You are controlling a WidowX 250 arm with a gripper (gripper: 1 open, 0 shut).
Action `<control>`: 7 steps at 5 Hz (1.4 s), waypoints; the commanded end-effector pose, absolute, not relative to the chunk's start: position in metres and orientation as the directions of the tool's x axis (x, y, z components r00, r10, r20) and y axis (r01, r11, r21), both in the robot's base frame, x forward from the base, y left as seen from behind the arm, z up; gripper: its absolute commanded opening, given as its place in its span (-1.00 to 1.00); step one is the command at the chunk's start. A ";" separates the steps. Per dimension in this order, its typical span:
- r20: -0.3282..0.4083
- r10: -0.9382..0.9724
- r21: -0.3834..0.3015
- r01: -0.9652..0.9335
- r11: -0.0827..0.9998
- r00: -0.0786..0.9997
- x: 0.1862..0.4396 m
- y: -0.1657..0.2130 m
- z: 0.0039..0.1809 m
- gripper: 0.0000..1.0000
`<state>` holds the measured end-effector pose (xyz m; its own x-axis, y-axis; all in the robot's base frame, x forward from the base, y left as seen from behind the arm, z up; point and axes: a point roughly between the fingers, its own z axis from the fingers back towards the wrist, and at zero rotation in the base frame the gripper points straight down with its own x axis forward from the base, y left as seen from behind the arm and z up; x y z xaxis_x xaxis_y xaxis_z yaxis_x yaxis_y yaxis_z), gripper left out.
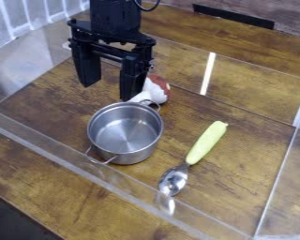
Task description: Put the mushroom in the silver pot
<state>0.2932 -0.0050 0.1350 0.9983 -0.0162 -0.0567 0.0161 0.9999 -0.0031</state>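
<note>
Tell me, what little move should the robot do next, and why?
Probably slide the pincer a bit to the right in the picture and lower it over the mushroom. Its jaws are open and hold nothing, the mushroom lies on the table just behind the silver pot, and the pot looks empty.

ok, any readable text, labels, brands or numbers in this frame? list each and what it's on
None readable.
Silver pot: bare steel, no marking visible.
Mushroom, spoon: no print.
Gripper: plain black body and fingers, no logo that can be made out at this resolution.
Wooden table: grain only, no signs.
</note>
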 end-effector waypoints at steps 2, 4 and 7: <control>-0.033 -0.034 -0.012 0.033 0.999 0.999 0.323 -0.002 0.123 1.00; 0.017 0.002 -0.029 -0.002 1.000 1.000 0.346 -0.003 0.112 1.00; 0.067 -0.042 -0.046 0.045 0.998 0.997 0.365 0.018 0.092 1.00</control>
<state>0.3563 0.0098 0.0726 0.9984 -0.0570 0.0031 0.0571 0.9970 -0.0520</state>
